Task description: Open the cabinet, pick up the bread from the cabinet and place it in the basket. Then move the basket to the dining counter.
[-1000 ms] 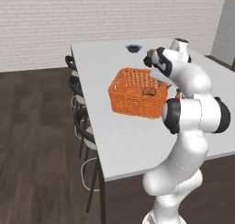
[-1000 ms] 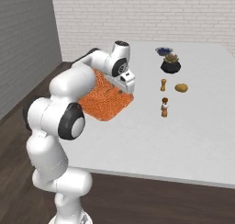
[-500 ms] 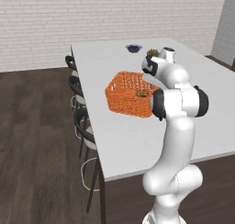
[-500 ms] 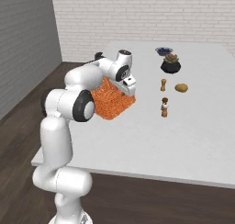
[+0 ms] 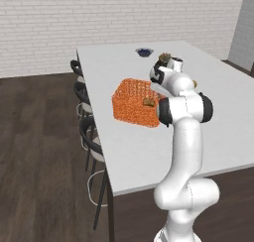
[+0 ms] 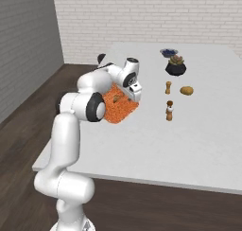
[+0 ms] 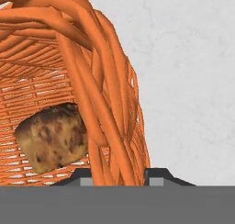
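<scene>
Taking the orange woven basket (image 5: 135, 103) as the landmark, and going left to right in the left base view: black round stools (image 5: 88, 124) stand along the edge of the white worktop (image 5: 129, 151) to the left of the basket. The basket itself is over the worktop, back from that stool-side edge; whether it rests on the surface or hangs just above it cannot be told. Inside it, against the wall nearest the arm, lies the bread (image 5: 148, 102), a small mottled brown loaf. At that same wall, on the basket's right, is the gripper (image 5: 158, 83), its jaws narrowed onto the basket's rim. The hand view shows this closely: the two dark fingertips (image 7: 82, 179) stand one on each side of the woven wall (image 7: 110, 126), with the bread (image 7: 53, 138) just inside it on the basket floor.

Beyond the basket, toward the far end of the worktop, sits a small dark blue bowl (image 5: 144, 51).

In the right base view, to the right of the basket (image 6: 119, 108) and well apart from it: two small wooden shakers (image 6: 169, 110), a dark pot with a succulent (image 6: 175, 66), and a small brown roundish item (image 6: 187, 90).
</scene>
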